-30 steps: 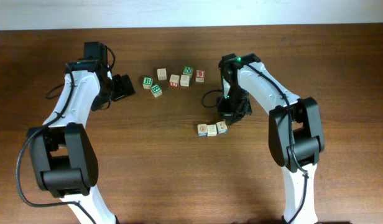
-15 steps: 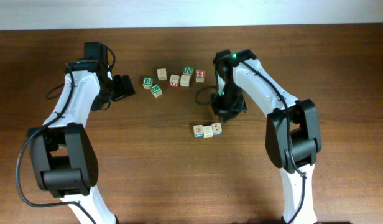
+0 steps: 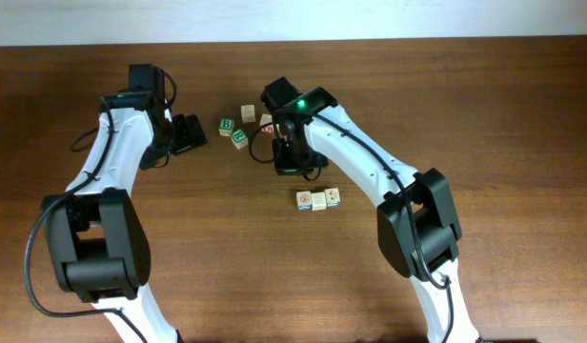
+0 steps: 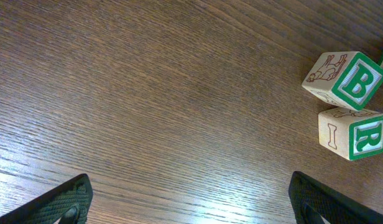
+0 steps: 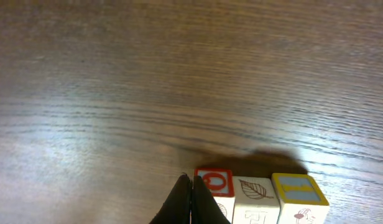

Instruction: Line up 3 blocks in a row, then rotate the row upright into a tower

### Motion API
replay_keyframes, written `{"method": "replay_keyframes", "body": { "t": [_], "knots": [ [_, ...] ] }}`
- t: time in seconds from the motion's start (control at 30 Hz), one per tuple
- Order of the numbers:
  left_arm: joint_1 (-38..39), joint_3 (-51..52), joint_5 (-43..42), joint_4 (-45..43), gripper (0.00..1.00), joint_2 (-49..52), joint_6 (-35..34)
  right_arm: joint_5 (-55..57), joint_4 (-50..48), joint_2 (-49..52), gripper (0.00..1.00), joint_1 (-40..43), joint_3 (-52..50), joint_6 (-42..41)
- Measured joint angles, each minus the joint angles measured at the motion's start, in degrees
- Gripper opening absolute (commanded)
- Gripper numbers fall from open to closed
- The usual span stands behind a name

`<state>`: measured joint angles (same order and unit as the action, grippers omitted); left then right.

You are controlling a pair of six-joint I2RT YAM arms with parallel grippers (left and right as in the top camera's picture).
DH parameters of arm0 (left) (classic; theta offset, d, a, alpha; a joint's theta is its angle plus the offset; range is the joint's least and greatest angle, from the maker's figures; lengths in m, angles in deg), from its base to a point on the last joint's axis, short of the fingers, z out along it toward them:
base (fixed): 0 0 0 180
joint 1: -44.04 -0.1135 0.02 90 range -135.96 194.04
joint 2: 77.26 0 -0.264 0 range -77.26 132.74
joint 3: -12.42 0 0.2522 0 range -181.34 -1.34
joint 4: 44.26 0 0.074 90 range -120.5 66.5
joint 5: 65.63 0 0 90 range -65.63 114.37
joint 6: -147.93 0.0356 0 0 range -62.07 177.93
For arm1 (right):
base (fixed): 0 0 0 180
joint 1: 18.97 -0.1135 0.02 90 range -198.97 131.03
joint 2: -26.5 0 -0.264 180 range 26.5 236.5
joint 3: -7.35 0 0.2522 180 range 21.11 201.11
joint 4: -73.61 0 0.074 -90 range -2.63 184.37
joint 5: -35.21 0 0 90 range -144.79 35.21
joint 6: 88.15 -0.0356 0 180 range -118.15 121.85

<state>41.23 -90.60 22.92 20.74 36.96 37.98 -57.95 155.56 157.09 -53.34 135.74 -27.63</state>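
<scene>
Three blocks [image 3: 317,199] lie in a side-to-side row near the middle of the tabletop [image 3: 227,267]. The right hand [image 5: 191,193], pressed together and empty, hangs just toward the far edge from them, nearer than the spread left hand [image 3: 191,133].

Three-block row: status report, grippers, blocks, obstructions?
Left gripper open, empty. Right gripper shut, empty, near the three blocks. Blocks touching in a row. B cube and R cube off by left gripper.

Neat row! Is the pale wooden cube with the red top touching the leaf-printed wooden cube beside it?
Touching: right wrist view shows the red-topped cube flush against the leaf cube.
</scene>
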Motion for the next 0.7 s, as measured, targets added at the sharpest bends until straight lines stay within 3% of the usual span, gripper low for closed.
{"method": "replay_keyframes", "body": {
  "t": [0.7],
  "knots": [
    [0.0, 0.0, 0.0, 0.0, 0.99, 0.0, 0.0, 2.0, -0.9, 0.2, 0.04, -1.4, -4.9, -2.3]
  ]
}}
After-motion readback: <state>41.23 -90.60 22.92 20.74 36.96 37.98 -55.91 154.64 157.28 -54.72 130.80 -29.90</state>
